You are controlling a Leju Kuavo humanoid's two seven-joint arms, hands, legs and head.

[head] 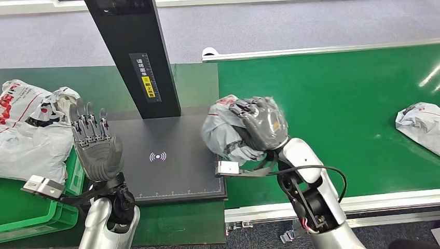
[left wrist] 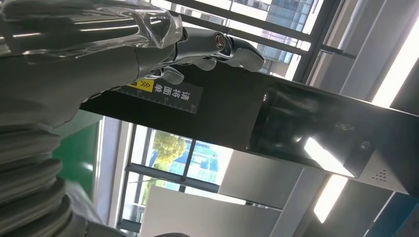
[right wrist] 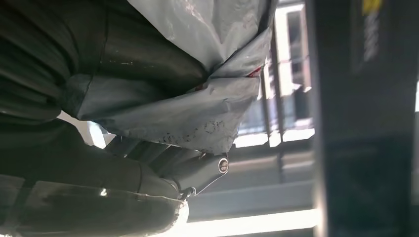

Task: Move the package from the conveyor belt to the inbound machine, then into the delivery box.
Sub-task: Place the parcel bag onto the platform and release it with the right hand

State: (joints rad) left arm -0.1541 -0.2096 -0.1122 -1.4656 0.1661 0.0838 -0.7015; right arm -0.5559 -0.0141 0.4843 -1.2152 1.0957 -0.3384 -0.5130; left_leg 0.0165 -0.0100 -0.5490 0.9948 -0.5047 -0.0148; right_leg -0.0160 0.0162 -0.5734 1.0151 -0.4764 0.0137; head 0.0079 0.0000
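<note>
A crumpled grey plastic package point(head: 220, 132) hangs in my right hand point(head: 262, 124), which grips it from above at the seam between the green conveyor belt point(head: 332, 104) and the black inbound machine plate point(head: 166, 155). The right wrist view shows the grey bag point(right wrist: 197, 113) wrapped by my dark fingers point(right wrist: 148, 168). My left hand point(head: 96, 142) stands open, fingers spread upward, at the plate's left edge, holding nothing; its fingers point(left wrist: 197, 44) show against the scanner post in the left wrist view.
The machine's black post point(head: 137, 52) rises behind the plate. A green delivery box point(head: 41, 207) at the left holds white-grey packages point(head: 28, 124). Another package point(head: 420, 124) lies on the belt at the far right.
</note>
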